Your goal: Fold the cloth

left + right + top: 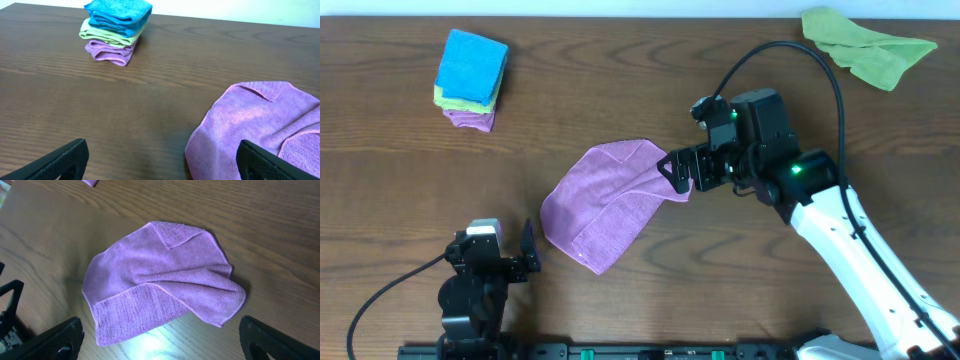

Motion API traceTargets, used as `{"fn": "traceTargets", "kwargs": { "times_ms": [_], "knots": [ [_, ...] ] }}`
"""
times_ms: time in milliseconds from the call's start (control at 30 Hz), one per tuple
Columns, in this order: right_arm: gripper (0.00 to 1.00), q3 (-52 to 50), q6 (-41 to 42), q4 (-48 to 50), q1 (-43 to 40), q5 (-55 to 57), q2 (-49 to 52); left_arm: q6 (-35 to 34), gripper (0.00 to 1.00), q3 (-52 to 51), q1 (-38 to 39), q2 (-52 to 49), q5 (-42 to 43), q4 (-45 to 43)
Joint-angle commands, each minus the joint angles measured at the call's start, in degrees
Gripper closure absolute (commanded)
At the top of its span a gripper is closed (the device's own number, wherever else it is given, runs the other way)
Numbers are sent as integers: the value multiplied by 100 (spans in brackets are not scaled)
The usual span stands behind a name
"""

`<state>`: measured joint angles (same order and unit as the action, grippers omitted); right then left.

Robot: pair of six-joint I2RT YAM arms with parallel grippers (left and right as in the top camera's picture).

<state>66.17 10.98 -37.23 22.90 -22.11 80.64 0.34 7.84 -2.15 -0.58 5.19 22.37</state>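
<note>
Right arm reaches in from near right; right gripper [672,170] is poised over the lilac cloth [605,205], at its right edge, jaws spread, empty. Left gripper [528,250] sits near left, jaws spread, empty.

Right arm [850,240] reaches in from the lower right; right gripper [678,172] poised over the right edge of the cloth [605,205], jaws spread wide, nothing held; left gripper [525,255] left of the cloth, jaws likewise wide apart.

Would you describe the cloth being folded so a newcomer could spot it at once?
On the wooden table, look mid-table by the right pincer. The lilac cloth lies there loosely half-folded, unlike the neat blue-topped stack and the crumpled green cloth.
</note>
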Motion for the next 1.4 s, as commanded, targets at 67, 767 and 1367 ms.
{"fn": "traceTargets", "kwargs": {
  "times_ms": [67, 767, 1367],
  "knots": [
    [1, 35, -76, -4, 39, -42, 22, 98, 5, -116, -17, 33, -24, 28],
    [30, -369, -101, 85, 197, 1327, 1897, 98, 5, -116, -17, 33, -24, 28],
    [98, -369, -15, 850, 337, 986, 2509, 98, 5, -116, -17, 33, -24, 28]
  ]
}}
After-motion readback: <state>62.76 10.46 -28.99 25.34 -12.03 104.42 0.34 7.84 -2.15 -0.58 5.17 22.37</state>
